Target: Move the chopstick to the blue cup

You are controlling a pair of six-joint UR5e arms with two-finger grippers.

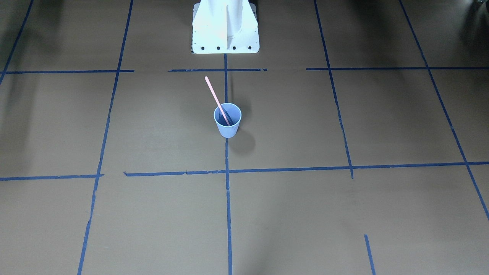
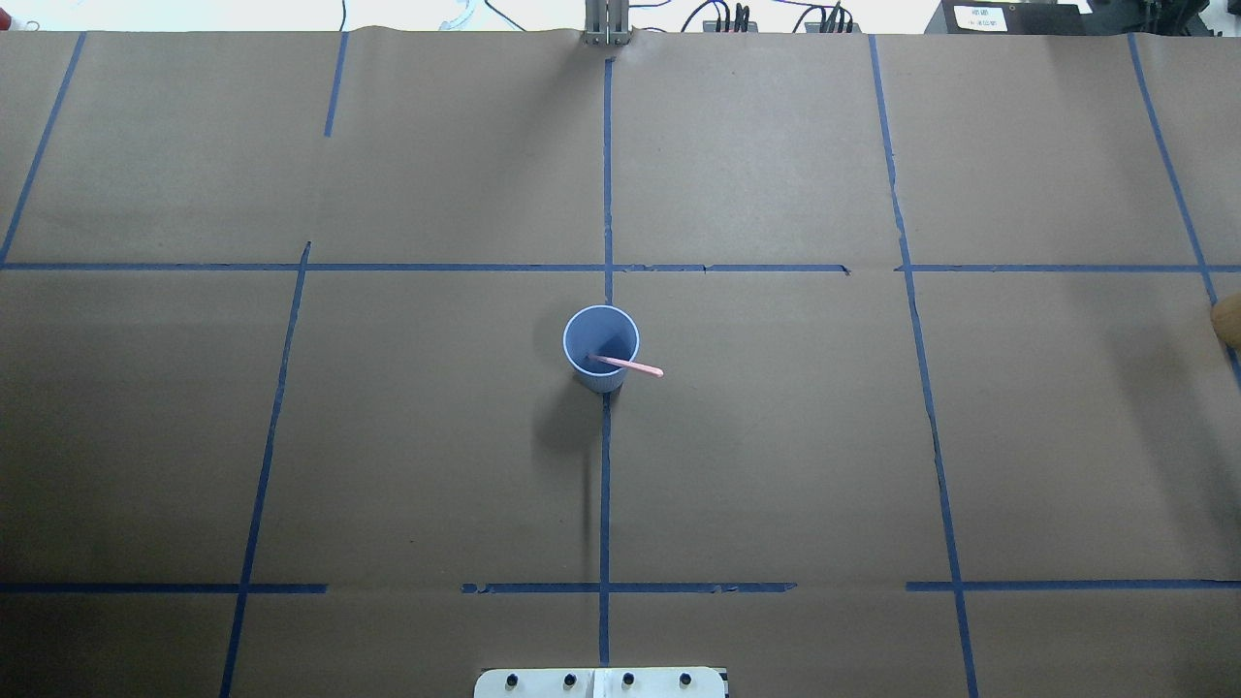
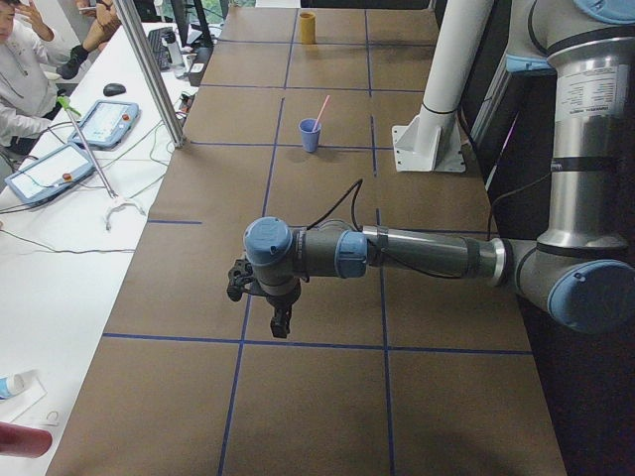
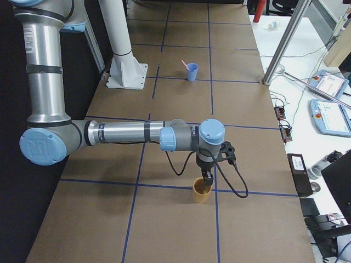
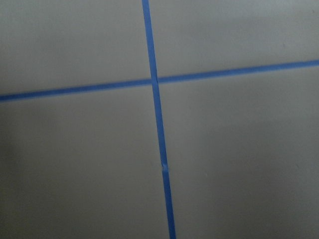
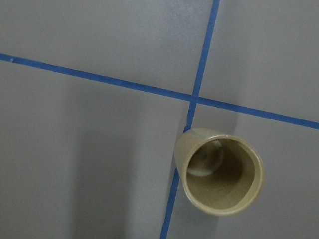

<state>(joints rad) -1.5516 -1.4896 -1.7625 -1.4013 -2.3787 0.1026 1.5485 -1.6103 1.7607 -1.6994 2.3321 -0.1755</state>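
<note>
The pale-blue ribbed cup stands upright at the table's middle, on a blue tape line; it also shows in the overhead view. The pink chopstick stands inside it, leaning on the rim toward the robot's base, upper end well above the rim. My left gripper hangs well above bare table at the robot's left end, far from the cup. My right gripper hangs just over a tan cup at the right end. Both show only in side views, so I cannot tell whether they are open or shut.
The tan cup stands upright beside a tape crossing, with nothing in it. The white robot base is behind the blue cup. Metal posts, cables, tablets and a seated person are along the operators' side.
</note>
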